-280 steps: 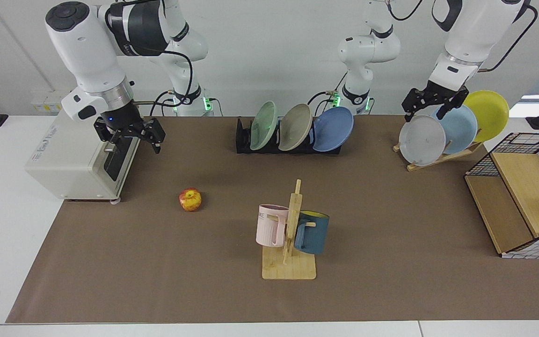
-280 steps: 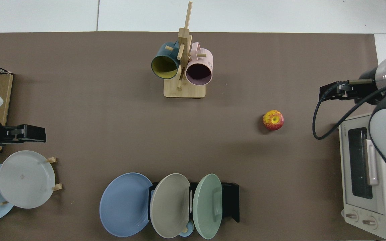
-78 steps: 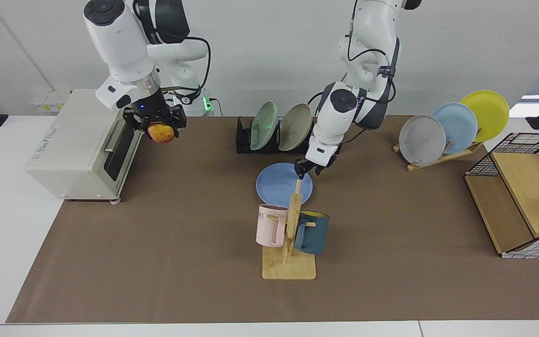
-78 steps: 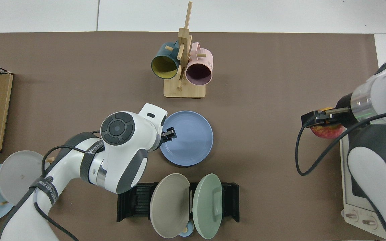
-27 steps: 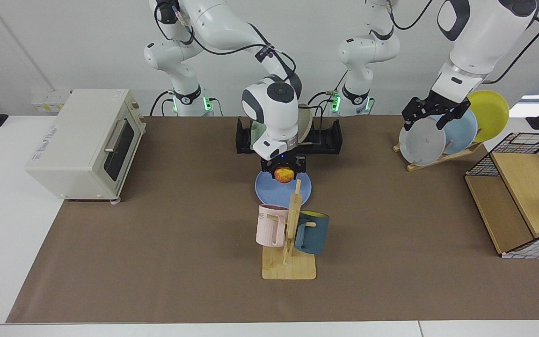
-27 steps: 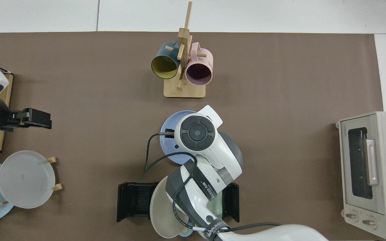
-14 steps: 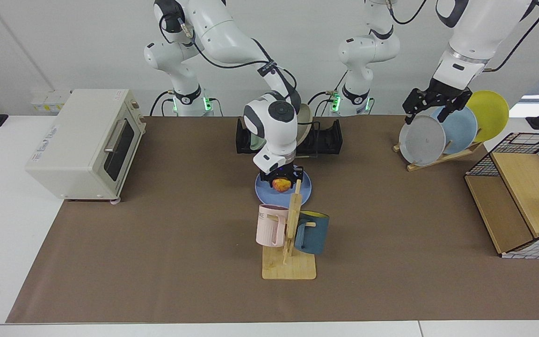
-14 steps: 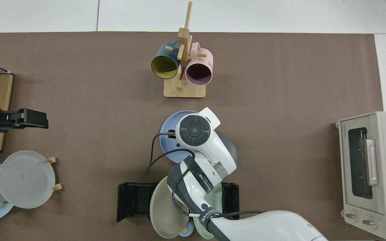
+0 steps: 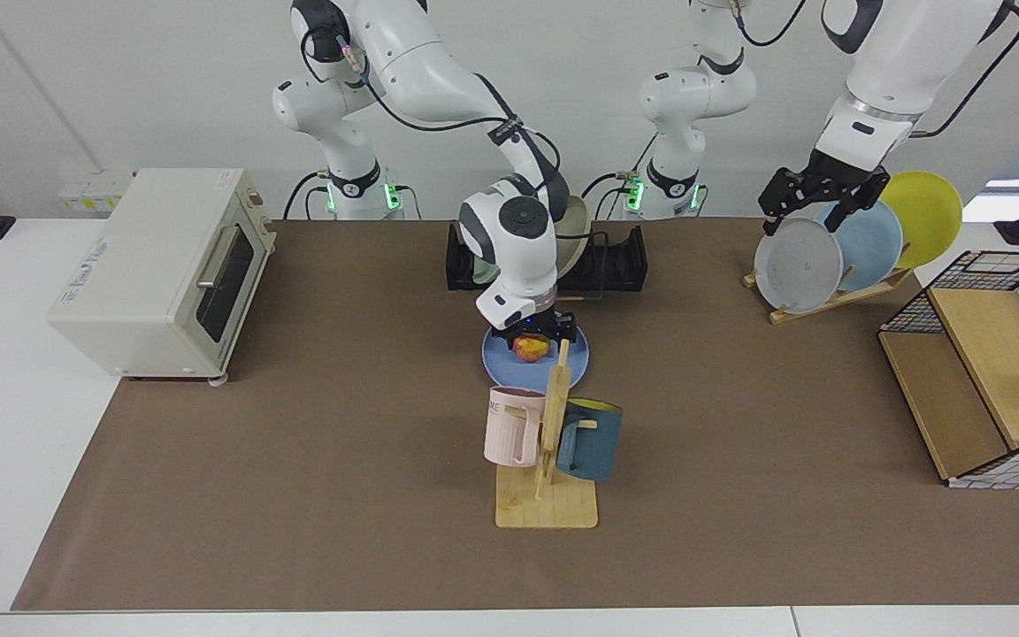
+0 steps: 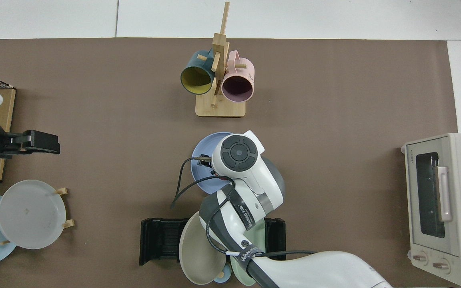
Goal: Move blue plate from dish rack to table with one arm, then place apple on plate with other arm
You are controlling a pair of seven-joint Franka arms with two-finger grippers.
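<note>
Reaching in over the low black slotted dish rack (image 9: 616, 258), the right arm, white-jointed with black sections, holds its black two-finger right gripper (image 9: 532, 339) low over the round periwinkle-blue plate (image 9: 499, 354); the fingers sit on either side of the small red-and-yellow apple (image 9: 529, 348), spread open around it; whether the apple already touches the plate I cannot tell. The plate lies flat on the wide brown mat of the white table (image 9: 297, 460), between the rack and the light wooden mug tree (image 9: 552, 442), whose tall post crosses in front of the plate's rim; a pale pink mug (image 9: 509, 425) and a dark teal mug (image 9: 589, 440) hang from it. From above, the arm's round wrist cap covers most of the plate, leaving only a blue crescent (image 10: 202, 160), and the apple is hidden beneath it. In the rack a beige plate (image 10: 198, 248) and a pale green plate (image 10: 241, 276) stand on edge, partly behind the arm. The left arm waits off to the side, its left gripper (image 9: 815, 208) hanging with fingers spread and holding nothing, just above the grey plate (image 9: 797, 265) on the wooden plate stand (image 9: 837, 296); a sky-blue plate (image 9: 872, 239) and a yellow plate (image 9: 925, 217) lean behind it. A cream toaster oven (image 9: 156, 274) sits at the mat's far side, and a wire-and-wood basket (image 9: 987, 372) at the other end.
</note>
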